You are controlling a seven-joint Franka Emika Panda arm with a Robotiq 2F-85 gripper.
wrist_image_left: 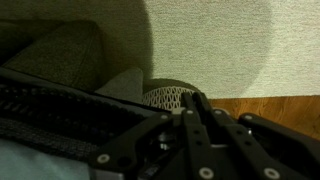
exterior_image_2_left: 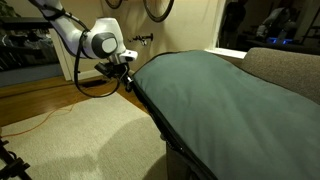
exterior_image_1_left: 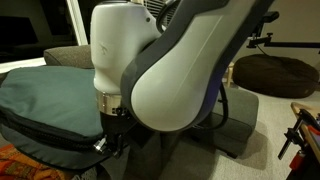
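Both exterior views put the gripper (exterior_image_2_left: 125, 80) at the end corner of the big teal zippered bag, which lies lengthwise over a dark base with its far side against the grey sofa (exterior_image_2_left: 285, 65). The jaws are closed, fingertip to fingertip, right against the black zipper (exterior_image_2_left: 150, 112) that runs along the bag's side. Whether any of that zipper is pinched between the pads I cannot tell, since the arm's own white body fills most of the close exterior view and the wrist view shows only the dark fingers above a ribbed black strip. My judgement is that the work in hand is to work that zipper at the corner. To do it well I would move slowly, pull along the line of the zipper rather than across it, and watch the wrist view for the strip sliding away from the fingers, because a thin zipper slips out of a closed grip easily. For room, the pale carpet (exterior_image_2_left: 90, 140) beside the bag is open, and it gives way to wood floor (exterior_image_2_left: 40, 100) farther out. An orange cable (exterior_image_2_left: 40, 125) lies across that floor, and the arm's black hose (exterior_image_2_left: 85, 85) hangs in a loop just behind the wrist, so I would avoid wide swings that way. A white mesh basket (wrist_image_left: 170, 95) sits close under the fingertips in the wrist view. The sofa side is shut in, so the carpet side is my only free room.
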